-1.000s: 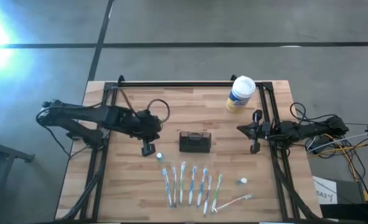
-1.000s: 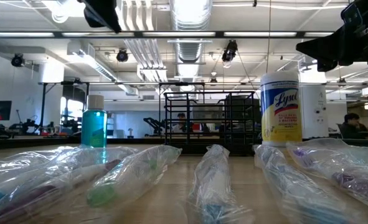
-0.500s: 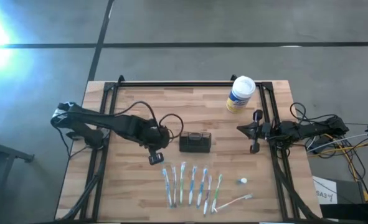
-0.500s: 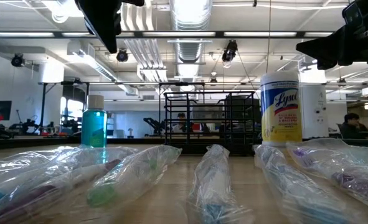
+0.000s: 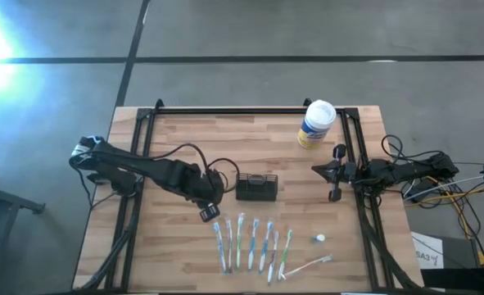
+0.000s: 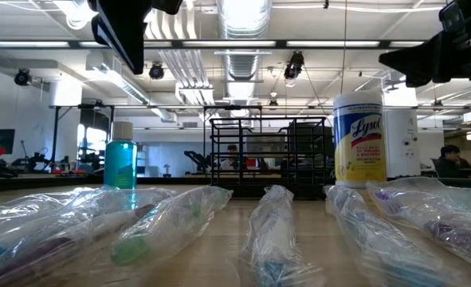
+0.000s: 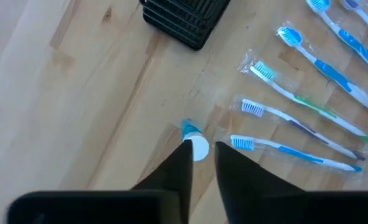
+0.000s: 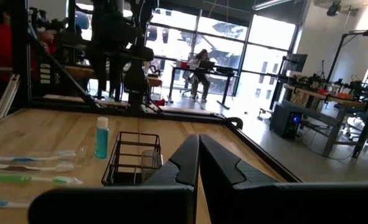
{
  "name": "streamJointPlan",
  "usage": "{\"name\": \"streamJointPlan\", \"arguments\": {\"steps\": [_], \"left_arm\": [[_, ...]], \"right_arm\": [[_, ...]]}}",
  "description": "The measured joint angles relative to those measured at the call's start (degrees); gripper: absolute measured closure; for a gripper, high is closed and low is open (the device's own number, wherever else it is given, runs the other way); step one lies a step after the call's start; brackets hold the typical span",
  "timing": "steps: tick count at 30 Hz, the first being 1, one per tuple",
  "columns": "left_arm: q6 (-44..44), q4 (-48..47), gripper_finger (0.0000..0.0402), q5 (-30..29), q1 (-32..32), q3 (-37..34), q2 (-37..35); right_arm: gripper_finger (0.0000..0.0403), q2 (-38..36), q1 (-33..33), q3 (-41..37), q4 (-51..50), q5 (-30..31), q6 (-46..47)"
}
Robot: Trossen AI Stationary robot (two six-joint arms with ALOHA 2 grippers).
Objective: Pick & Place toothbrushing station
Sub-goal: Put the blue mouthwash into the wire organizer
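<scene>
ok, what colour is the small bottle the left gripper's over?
The small bottle is teal-blue with a white cap; clearest in the right wrist view, standing by the toothbrushing station.

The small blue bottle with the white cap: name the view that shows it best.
Left wrist view: the small blue bottle is on the table, well beyond the left gripper fingers. Right wrist and low views show it upright, farther off. In the high view the gripper hides it.

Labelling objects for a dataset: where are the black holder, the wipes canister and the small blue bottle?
black holder (image 5: pixel 255 187), high view, top grid
wipes canister (image 5: pixel 315 124), high view, lid
small blue bottle (image 7: pixel 193 140), left wrist view, white cap
</scene>
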Motion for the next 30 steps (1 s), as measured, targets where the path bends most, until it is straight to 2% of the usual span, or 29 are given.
{"name": "streamJointPlan", "arguments": {"steps": [9,13,16,30], "left_arm": [[-2.6,0.2,0.0179,1.3,0.0,-0.3,0.2],[-5.3,0.2,0.0134,2.1,0.0,-0.3,0.2],[-6.5,-0.6,0.0124,2.3,0.0,-0.4,0.6],[-7.9,-4.5,0.0124,3.1,0.1,-0.4,5.8]], "right_arm": [[0.0394,0.0,0.0,0.0,0.4,0.0,0.2],[0.0394,0.0,0.0,0.0,0.4,0.0,0.2],[0.0394,0.0,0.0,0.0,0.4,0.0,0.2],[0.0394,0.0,0.0,0.0,0.5,0.0,0.2]]}}
